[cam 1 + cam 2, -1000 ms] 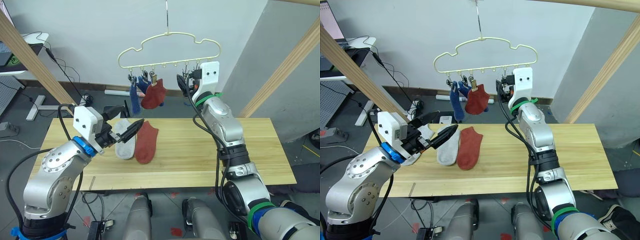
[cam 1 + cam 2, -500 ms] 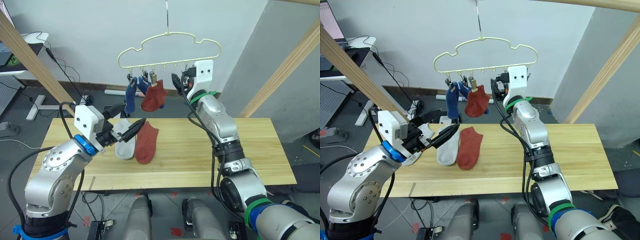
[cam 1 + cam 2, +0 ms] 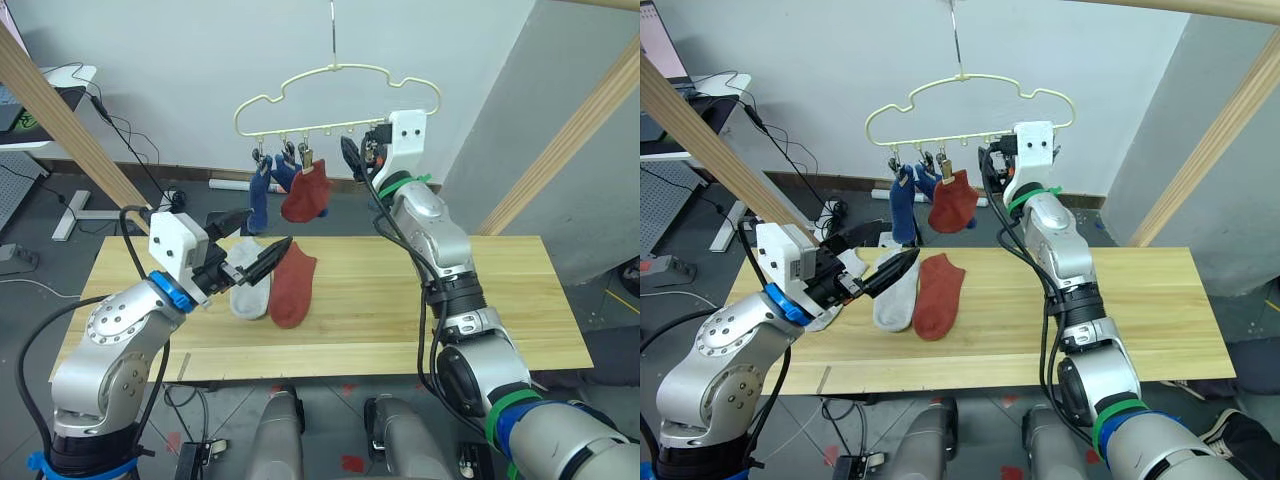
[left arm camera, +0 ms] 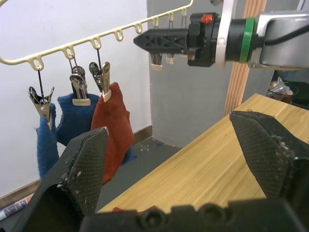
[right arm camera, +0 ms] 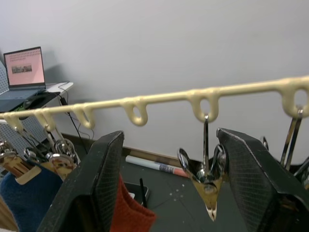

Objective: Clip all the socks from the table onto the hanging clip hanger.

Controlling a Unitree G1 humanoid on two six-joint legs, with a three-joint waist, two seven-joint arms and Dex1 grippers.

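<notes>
The pale-yellow clip hanger hangs above the table's far edge. Two blue socks and a rust red sock are clipped at its left end. On the table lie a light grey sock and a rust red sock, side by side. My left gripper hovers open well above the table, holding nothing. My right gripper is raised to the clip row, right of the hung red sock. It is open, and an empty metal clip dangles between its fingers.
Slanted wooden poles of a frame rise at the left and right. A side desk with a laptop stands far left, with cables on the floor behind the table. More empty clips hang along the hanger's right part.
My right gripper has slid left along the clip row, closer to the hung red sock. The nearer blue sock has swung slightly. My left gripper has barely moved.
</notes>
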